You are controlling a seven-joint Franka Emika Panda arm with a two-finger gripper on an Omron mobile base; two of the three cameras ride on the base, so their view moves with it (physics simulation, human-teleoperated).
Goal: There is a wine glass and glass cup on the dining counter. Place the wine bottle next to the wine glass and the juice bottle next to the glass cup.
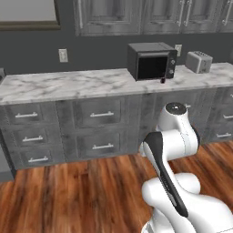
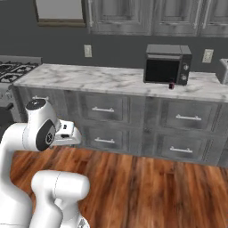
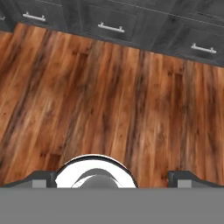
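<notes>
A tiny dark juice bottle (image 1: 163,80) with a reddish cap (image 2: 171,85) stands on the back counter, right in front of the microwave's lower right corner. My gripper (image 3: 113,178) is folded in close to the arm and points down at the wooden floor, far from the bottle. Its fingertips (image 3: 41,178) stand wide apart, open, with nothing between them. The wine bottle, the wine glass, the glass cup and the dining counter are out of view.
A marble kitchen counter (image 1: 68,84) over grey drawers (image 2: 103,109) runs along the wall. On it stand a black microwave (image 1: 152,60) and a toaster (image 1: 199,61). A stove (image 2: 13,71) is at the left. Open wooden floor (image 3: 113,100) lies between me and the drawers.
</notes>
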